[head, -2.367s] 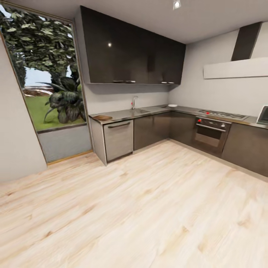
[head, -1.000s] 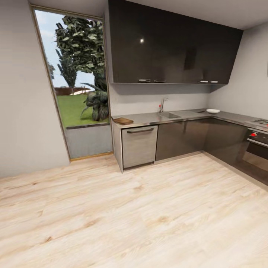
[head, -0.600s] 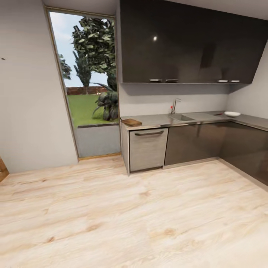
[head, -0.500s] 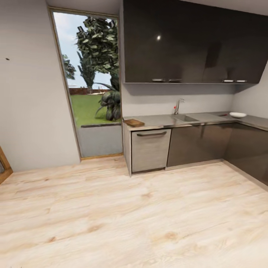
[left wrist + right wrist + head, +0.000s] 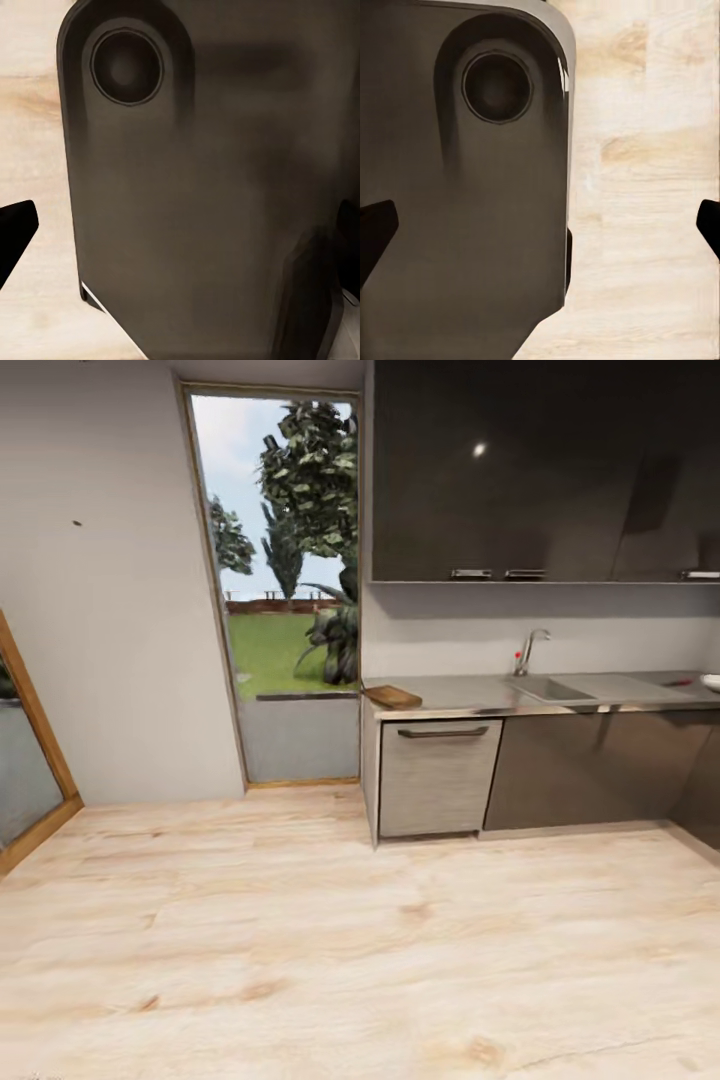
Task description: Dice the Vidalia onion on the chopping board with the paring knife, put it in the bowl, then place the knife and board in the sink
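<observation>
In the head view the kitchen lies ahead across the floor. The dark-brown chopping board (image 5: 392, 696) rests on the left end of the countertop (image 5: 470, 706). Further right are the sink (image 5: 548, 688) and its chrome tap (image 5: 530, 650). The onion is hidden from here. The white bowl (image 5: 712, 682) is cut by the picture's right edge, with a small red item (image 5: 680, 682) beside it, too small to identify. My left gripper (image 5: 180, 240) and right gripper (image 5: 540, 232) hang open over the floor beside my dark base, holding nothing.
Pale wood-plank floor (image 5: 350, 940) stretches between me and the dark lower cabinets (image 5: 590, 765). A steel dishwasher front (image 5: 438, 775) sits under the board. A large window (image 5: 285, 575) is left of the counter, and a wooden frame (image 5: 30, 760) stands at the far left.
The camera has swung left and moved nearer: the counter sits further right, the oven and hob have left the picture, and the wooden frame has come in.
</observation>
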